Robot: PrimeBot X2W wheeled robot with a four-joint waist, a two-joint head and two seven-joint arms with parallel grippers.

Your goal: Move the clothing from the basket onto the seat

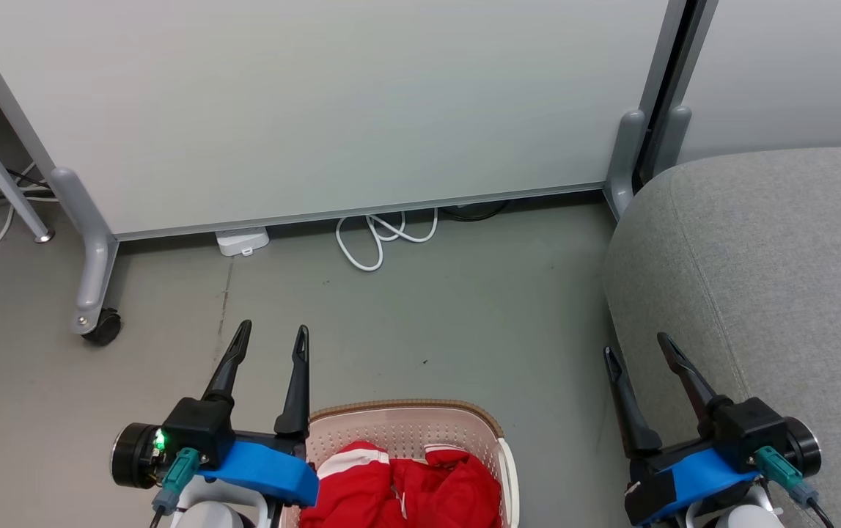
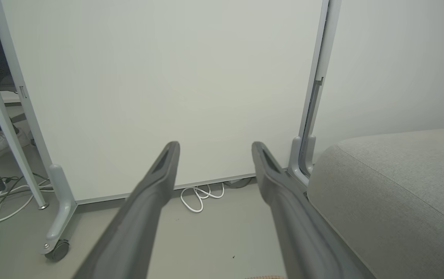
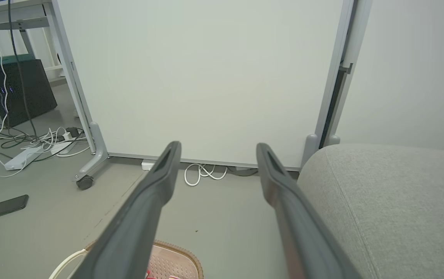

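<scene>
**A:** Where is the clothing, and how will it handle?

**B:** The clothing point(image 1: 405, 484), bright red fabric with white stripes, lies crumpled in the basket point(image 1: 398, 429), a cream plastic tub on the floor. It sits between the two grippers. It is just to the right of the left gripper point(image 1: 273, 330), back behind its fingertips, and well to the left of the right gripper point(image 1: 637, 346). It looks soft, light and limp, so it will likely sag and trail when lifted. A raised fold near the top of the heap looks like the best place to pinch. A deep bite of cloth should slip less than a thin edge.

**A:** What are the grippers doing?

**B:** Each has its two long dark fingers spread wide, with nothing held between them. Both point forward over grey floor toward a white panel. In the head view, the left gripper's right finger is just beside the basket rim, but it is not possible to tell whether it touches.

**A:** And the seat?

**B:** The seat point(image 1: 757, 257), a large light grey upholstered sofa, is just beside the right gripper, on its right. No clothing lies on the part that shows.
</scene>
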